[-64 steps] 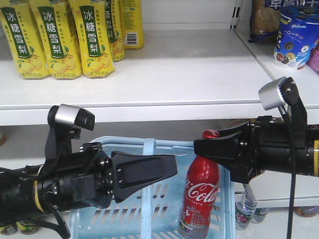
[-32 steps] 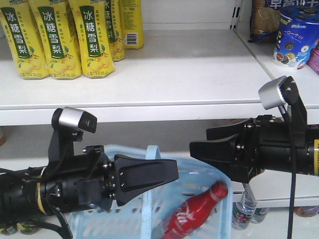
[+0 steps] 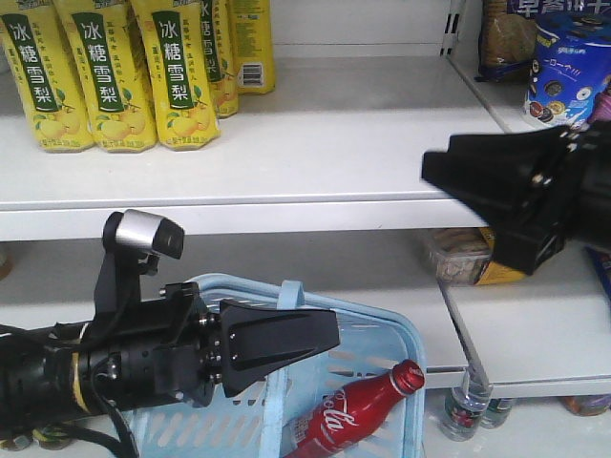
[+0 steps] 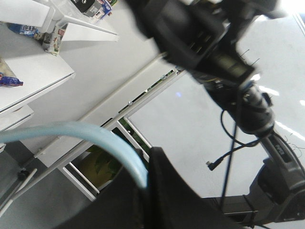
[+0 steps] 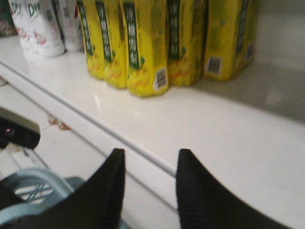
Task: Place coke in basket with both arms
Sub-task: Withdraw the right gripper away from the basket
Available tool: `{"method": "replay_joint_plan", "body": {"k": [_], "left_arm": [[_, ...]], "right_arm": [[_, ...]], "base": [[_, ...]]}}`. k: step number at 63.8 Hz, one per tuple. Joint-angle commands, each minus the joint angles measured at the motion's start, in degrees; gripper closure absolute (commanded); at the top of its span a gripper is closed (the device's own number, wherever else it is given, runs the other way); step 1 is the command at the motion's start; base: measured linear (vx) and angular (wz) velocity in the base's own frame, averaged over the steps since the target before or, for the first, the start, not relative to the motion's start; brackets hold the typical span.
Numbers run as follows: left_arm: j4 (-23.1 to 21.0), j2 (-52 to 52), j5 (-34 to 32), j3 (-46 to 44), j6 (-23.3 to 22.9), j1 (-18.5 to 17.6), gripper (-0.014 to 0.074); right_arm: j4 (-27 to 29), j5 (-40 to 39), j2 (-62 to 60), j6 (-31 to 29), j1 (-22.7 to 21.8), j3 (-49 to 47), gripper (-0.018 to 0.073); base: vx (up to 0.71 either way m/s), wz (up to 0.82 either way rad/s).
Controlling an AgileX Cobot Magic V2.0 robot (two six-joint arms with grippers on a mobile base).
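One coke (image 3: 355, 416) lies tilted inside your basket (image 3: 413, 358), cap up toward the right wall, body sloping down to the left. Your left gripper (image 3: 286, 336) sits in front of the basket with its fingers closed on the pale blue handle (image 4: 95, 138); the left wrist view shows that handle running into the black fingers. Your right gripper (image 5: 148, 188) is up at shelf (image 3: 315, 143) level, well apart from the coke, its fingers (image 5: 108, 191) spread with a plain gap and nothing between them. Past it you see yellow drink bottles (image 5: 143, 45) standing in a row on the shelf, also visible at the top left of the front view.
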Motion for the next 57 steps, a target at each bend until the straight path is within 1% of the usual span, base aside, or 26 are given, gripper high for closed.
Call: {"method": "replay_joint_plan", "body": {"k": [1, 5, 10, 15, 28, 34, 43, 57], "left_arm": [[-5.17, -1.98, -15.48, -2.12, 0.94, -0.23, 0.0603], [-5.17, -1.98, -15.48, -2.12, 0.94, -0.23, 0.0603], [-5.17, -1.98, -15.48, -2.12, 0.94, -0.23, 0.0603], [-5.17, -1.98, -15.48, -2.12, 0.94, -0.23, 0.0603], [-5.17, -1.98, -15.48, -2.12, 0.94, -0.23, 0.0603], [-5.17, -1.98, -15.48, -2.12, 0.94, -0.23, 0.0603], [-5.17, -1.98, -15.48, -2.12, 0.94, -0.23, 0.0603], [-5.17, -1.98, -15.48, -2.12, 0.94, -0.23, 0.0603]], "right_arm": [[-0.46, 5.28, -4.26, -0.48, -0.20, -2.33, 0.0576], [-0.46, 7.09, -6.16, -0.70, -0.20, -1.20, 0.0571], [-0.46, 7.34, -8.79, -0.28, -0.20, 1.33, 0.0566], [-0.46, 7.57, -11.82, -0.43, -0.20, 6.30, 0.0564], [-0.46, 12.93, -20.38, -0.26, -0.20, 21.20, 0.0564], [-0.46, 13.87, -23.54, 0.28, -0.20, 25.86, 0.0564], [-0.46, 14.02, -26.61, 0.22, -0.20, 29.64, 0.0564], [-0.38, 13.74, -26.98, 0.22, -0.20, 29.61, 0.0564]], "base": [[0.00, 0.00], [0.00, 0.00], [0.00, 0.00], [0.00, 0.00], [0.00, 0.00], [0.00, 0.00], [0.00, 0.00], [0.00, 0.00]]}}
